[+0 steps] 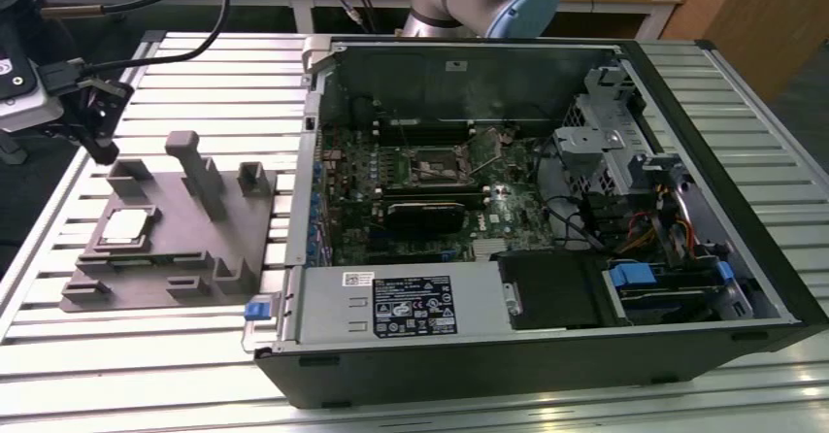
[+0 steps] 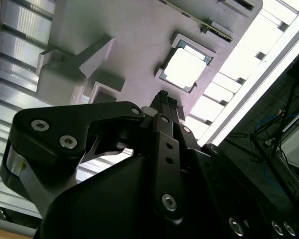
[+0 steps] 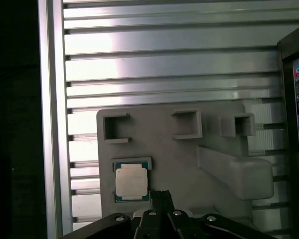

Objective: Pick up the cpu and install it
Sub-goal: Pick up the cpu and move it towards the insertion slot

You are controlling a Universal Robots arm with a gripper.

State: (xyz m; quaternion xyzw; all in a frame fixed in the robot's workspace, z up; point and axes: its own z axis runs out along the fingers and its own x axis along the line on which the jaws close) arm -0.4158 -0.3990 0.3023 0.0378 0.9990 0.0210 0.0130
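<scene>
**CPU not yet picked up**

Over the grey fixture, your gripper hovers with its fingers pressed together, holding nothing. The cpu lies flat in the fixture's edge recess, just beside the gripper's tip and offset sideways.

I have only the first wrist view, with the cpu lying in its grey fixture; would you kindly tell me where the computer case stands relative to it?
Observer: The open case lies at the exterior view's right of the fixture, with its motherboard facing up.
Operator: Thank you. Is the socket occupied?
Observer: The socket looks dark inside its black frame; no pale chip top shows there.
Operator: And how does the gripper stand to the cpu?
Observer: In the exterior view the gripper hangs apart from the cpu, touching nothing.
</scene>
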